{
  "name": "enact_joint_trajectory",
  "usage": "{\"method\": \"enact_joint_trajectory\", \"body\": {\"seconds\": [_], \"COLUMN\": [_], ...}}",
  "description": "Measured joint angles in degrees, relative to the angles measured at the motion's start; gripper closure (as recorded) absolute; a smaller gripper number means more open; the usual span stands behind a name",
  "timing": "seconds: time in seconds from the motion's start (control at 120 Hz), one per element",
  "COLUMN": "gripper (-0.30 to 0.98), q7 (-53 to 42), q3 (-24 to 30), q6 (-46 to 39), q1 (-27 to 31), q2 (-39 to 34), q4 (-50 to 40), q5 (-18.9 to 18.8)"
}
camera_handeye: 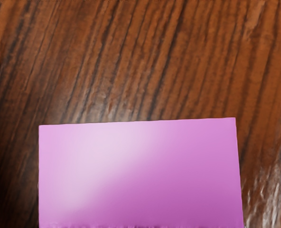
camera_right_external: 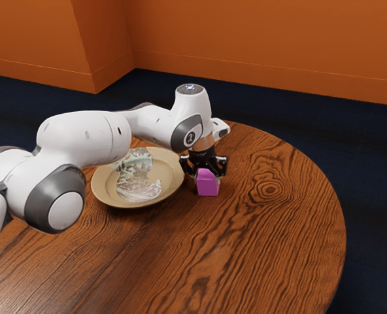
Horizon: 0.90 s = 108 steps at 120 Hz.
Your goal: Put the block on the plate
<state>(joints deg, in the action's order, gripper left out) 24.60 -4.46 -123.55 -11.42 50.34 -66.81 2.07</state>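
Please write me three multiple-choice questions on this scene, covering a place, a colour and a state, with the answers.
1. Where is the block in the exterior view?
A) On the plate
B) Off the plate, toward the exterior view's right
C) Off the plate, toward the exterior view's left

2. What colour is the block?
A) Green
B) Yellow
C) Pinkish purple

3. How does the plate lie?
A) Face up
B) Upside down
C) Standing on its edge

Answers:
1. B: the exterior view shows it past the plate's rim, on that side.
2. C: both views show that colour.
3. A: its hollow, patterned inside faces upward.
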Motion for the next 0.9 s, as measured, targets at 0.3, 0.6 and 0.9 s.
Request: {"method": "enact_joint_trajectory", "body": {"seconds": [0.3,0.6,0.9], "gripper": [0.38,0.39,0.38], "q7": [0.5,1.1,0.0], "q3": [-0.2,-0.4,-0.1], "q6": [1.0,4.5,5.2], "q1": [-0.1,7.3,14.9], "q2": [-8.6,-22.8,-19.5], "q4": [-5.4,-17.9,-18.6], "q5": [-1.2,-3.6,-3.6]}}
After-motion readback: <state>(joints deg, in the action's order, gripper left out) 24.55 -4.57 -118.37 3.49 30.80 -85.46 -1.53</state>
